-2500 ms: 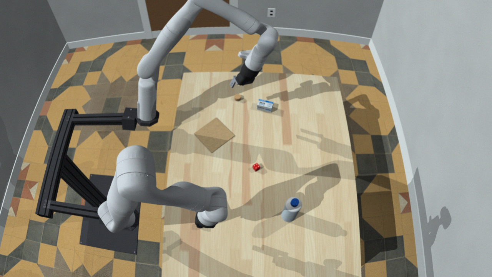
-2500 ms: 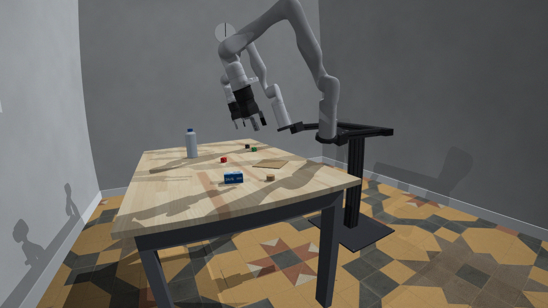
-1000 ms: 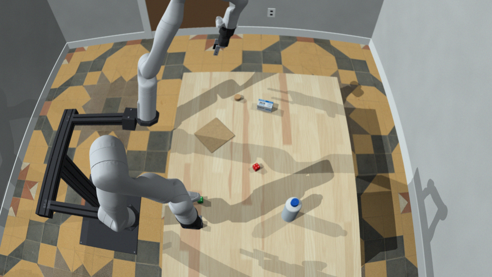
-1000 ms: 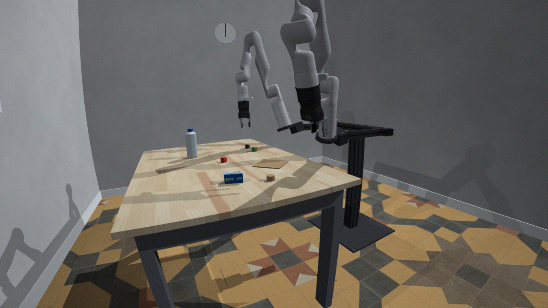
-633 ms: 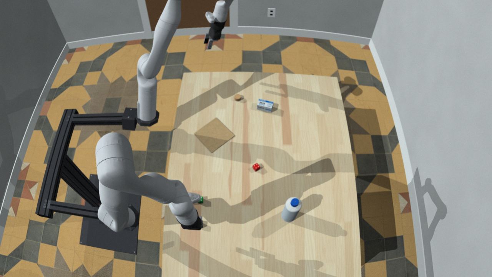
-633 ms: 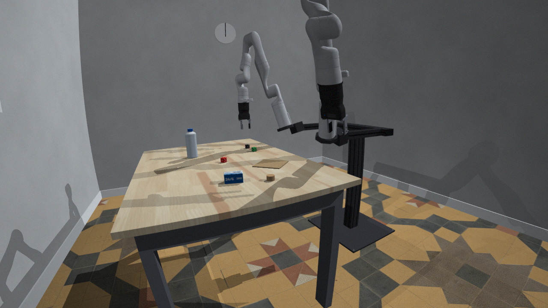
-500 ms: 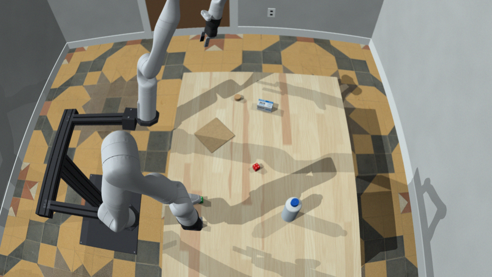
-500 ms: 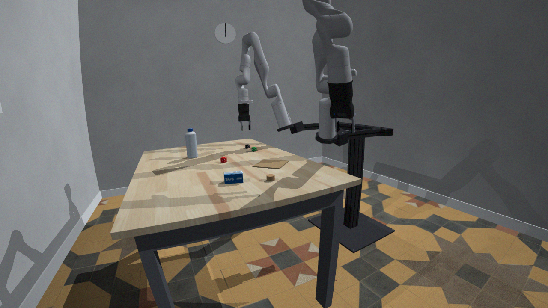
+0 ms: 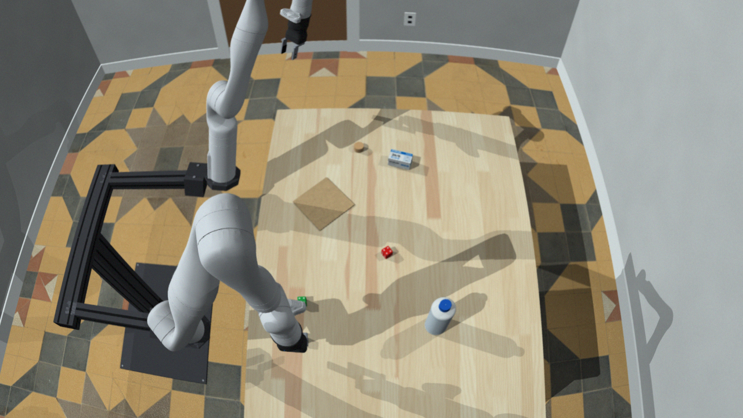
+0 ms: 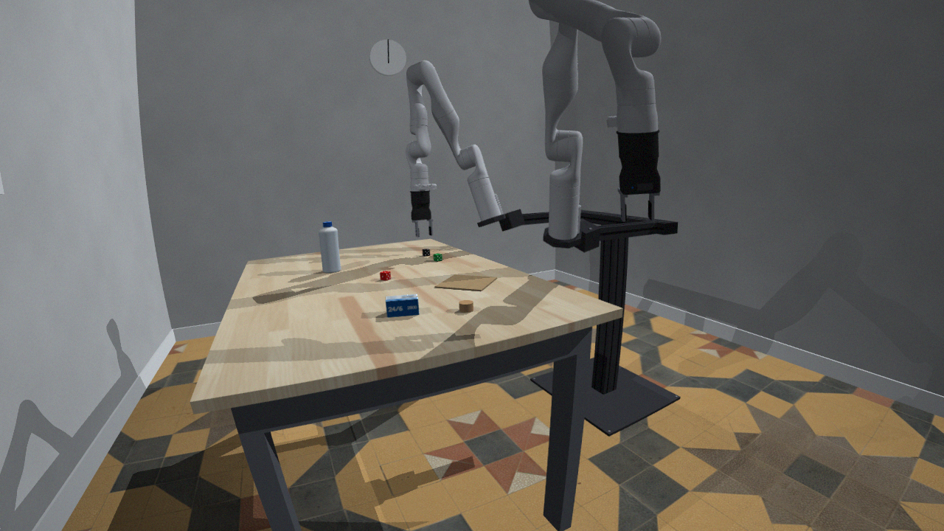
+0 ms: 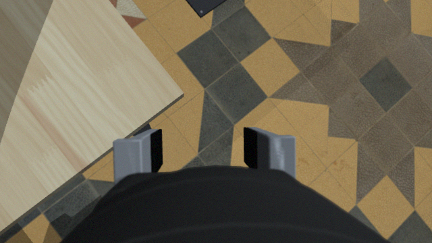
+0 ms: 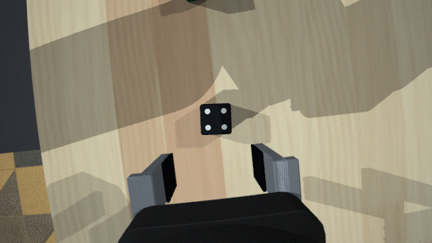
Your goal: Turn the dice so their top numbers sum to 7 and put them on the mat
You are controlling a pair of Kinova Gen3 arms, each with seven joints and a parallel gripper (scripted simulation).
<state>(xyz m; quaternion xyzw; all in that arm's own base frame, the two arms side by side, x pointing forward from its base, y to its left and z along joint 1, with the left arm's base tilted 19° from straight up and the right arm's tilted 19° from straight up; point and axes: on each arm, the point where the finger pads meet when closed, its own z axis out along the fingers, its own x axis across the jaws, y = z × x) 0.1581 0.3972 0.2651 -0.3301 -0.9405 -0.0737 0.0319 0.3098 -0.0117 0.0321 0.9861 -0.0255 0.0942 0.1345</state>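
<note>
Die [image 10: 426, 252] [image 12: 216, 119] showing four, just ahead of and below right gripper [image 10: 423, 231] [image 12: 213, 165], spread wide, nothing held. Probably approach stage; next, lower, straddle, pinch.

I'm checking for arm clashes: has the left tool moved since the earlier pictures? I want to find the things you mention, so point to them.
Yes. In the top view the left tool [image 9: 289, 50] [image 10: 637, 207] [image 11: 203, 145] moved away from the cork disc [image 9: 359, 147] [image 10: 465, 306], beyond the table's edge.
</note>
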